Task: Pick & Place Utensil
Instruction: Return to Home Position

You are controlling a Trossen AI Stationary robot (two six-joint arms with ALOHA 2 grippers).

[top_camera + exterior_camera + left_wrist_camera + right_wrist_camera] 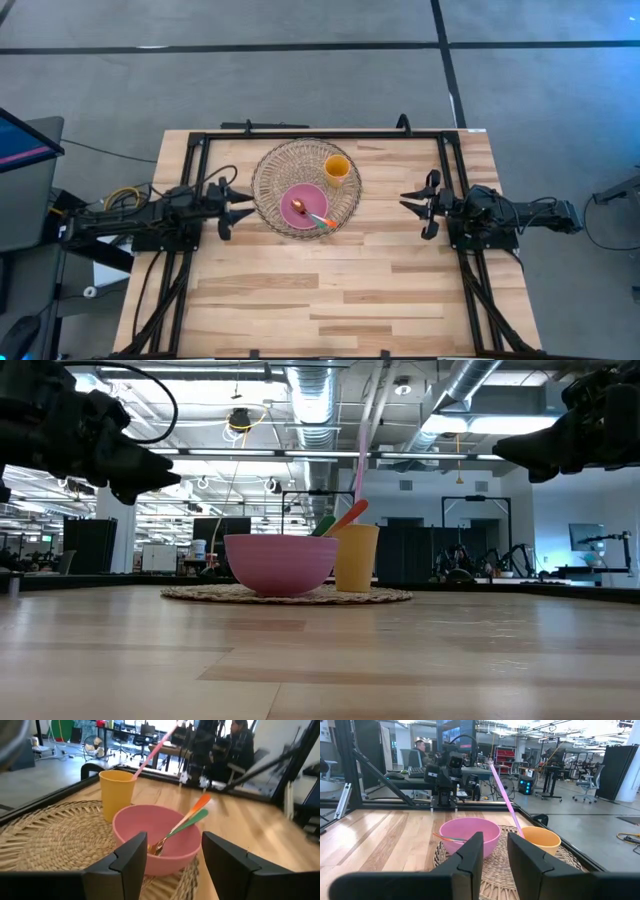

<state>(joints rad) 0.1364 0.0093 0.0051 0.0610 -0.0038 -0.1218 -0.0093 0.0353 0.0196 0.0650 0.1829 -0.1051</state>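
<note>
1. Woven mat [272, 168] lies midway between the left and right edges of the bench [330, 300], nearer the edge at the top of the high view
2. Pink bowl [312, 191] sits on the mat; two utensils, one green-handled and one orange-handled, lie inside with the handles propped on the rim
3. Yellow cup [337, 159] stands upright on the mat just beside the bowl, on the side toward the bench's right edge; pink straw [153, 751] leans out of it
4. Left gripper [243, 203] hovers raised at the mat's left rim, fingers apart, holding nothing
5. Right gripper [408, 203] hovers raised between mat and right edge, well apart from the cup, fingers apart, holding nothing
6. Judgement: placing looks done; only the retreat to rest is left
7. To do it well: draw each arm straight back toward its own bench edge, no sweep over the mat; the left one sits closest to the wares, so back off before any turn
8. Risk: the tall leaning straw is easy to clip, and a knock could tip the light cup
</note>
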